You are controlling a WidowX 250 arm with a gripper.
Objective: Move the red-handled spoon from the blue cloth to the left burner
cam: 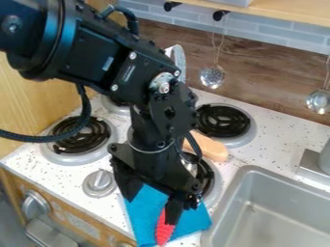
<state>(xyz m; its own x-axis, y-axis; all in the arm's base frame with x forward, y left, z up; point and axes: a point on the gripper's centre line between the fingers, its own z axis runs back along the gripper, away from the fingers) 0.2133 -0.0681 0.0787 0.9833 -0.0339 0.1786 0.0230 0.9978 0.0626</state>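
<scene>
- Over the blue cloth (142,205), the gripper (152,210) is held low with its jaws spread apart and cloth visible between them; no grip on anything can be made out.
- Beside one fingertip, the red ribbed thing (165,229) is seen lying on the cloth, its upper end partly hidden. Whether it is touched by that finger cannot be told.
- If the jaws were closed from this pose, the red thing could be pinched only at its end, or squeezed outward, because it is placed by one finger rather than centred.
- Loose cloth could be caught with it, since both are found under the fingers; the cloth could then be bunched or dragged.
- By a sideways slip, the red thing could be pushed towards the sink (254,170), whose rim is close to the cloth, or towards the counter's front edge.
- The tan thing (209,147) could be knocked by the wrist, as it is set just behind it, near the burners.
- With too much tilt or descent, the front burner (206,176) could be scraped, or the stove top (64,169) pressed by a fingertip, since little clearance seems to be left.
</scene>
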